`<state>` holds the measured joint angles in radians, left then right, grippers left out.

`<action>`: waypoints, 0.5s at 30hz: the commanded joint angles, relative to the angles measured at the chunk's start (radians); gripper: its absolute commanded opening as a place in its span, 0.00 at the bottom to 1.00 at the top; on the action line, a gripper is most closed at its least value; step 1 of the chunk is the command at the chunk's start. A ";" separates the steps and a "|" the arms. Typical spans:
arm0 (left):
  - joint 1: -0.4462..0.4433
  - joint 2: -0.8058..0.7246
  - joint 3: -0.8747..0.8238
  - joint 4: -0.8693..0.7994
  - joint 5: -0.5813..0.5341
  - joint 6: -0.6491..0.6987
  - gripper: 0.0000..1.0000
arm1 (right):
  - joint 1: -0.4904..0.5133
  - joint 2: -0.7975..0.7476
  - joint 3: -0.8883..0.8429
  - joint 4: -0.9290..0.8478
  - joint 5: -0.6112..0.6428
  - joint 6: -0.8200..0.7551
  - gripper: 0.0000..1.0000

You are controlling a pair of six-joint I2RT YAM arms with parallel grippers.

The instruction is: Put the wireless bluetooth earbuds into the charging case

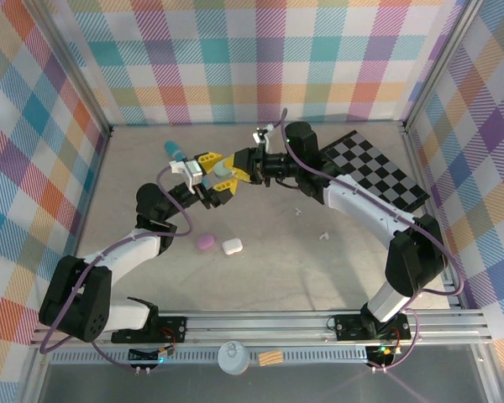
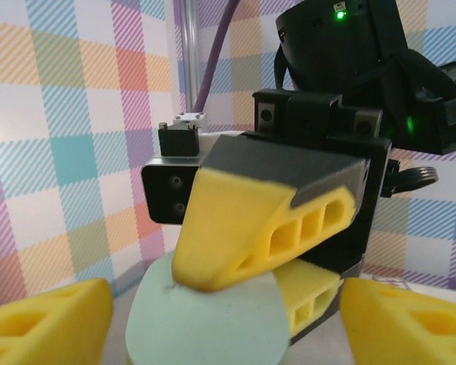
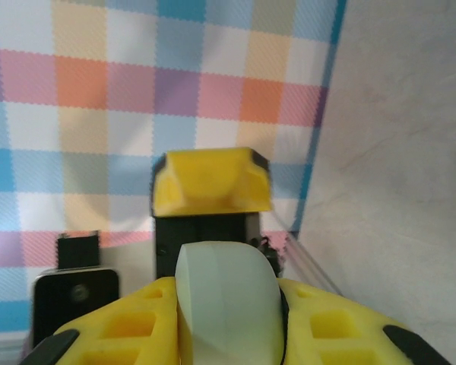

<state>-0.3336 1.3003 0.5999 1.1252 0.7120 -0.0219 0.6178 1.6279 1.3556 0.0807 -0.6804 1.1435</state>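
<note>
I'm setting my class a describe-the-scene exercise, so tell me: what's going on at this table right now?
The right arm's fingers are clamped on a pale green case near the middle of the table. The left arm's fingers sit spread on either side of the same case, apparently not gripping it. A purple case and a white case lie on the table nearer the arm bases. Two tiny white earbuds lie loose to their right.

The left arm (image 1: pixel 122 252) and right arm (image 1: pixel 361 201) are white shells with black joints and looping purple cables (image 1: pixel 162 178), the left hand (image 1: pixel 214 180) and right hand (image 1: pixel 228 174) black blocks with screws (image 2: pixel 175 182) and slotted yellow fingers (image 2: pixel 243 228), green lights (image 2: pixel 338 13) glowing on the right one.
</note>
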 commanded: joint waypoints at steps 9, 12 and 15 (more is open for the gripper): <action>-0.033 -0.201 -0.179 -0.283 -0.179 0.152 1.00 | -0.065 0.081 -0.007 -0.217 0.449 -0.368 0.18; -0.073 -0.266 -0.226 -0.369 -0.261 0.171 1.00 | -0.072 0.178 0.032 -0.239 0.535 -0.421 0.18; -0.102 -0.319 -0.275 -0.428 -0.287 0.178 1.00 | -0.082 0.288 0.083 -0.234 0.532 -0.433 0.18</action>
<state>-0.4118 1.0328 0.3573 0.7803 0.4934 0.1215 0.5426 1.8389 1.3899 -0.1196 -0.2184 0.7830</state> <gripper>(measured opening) 0.996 0.280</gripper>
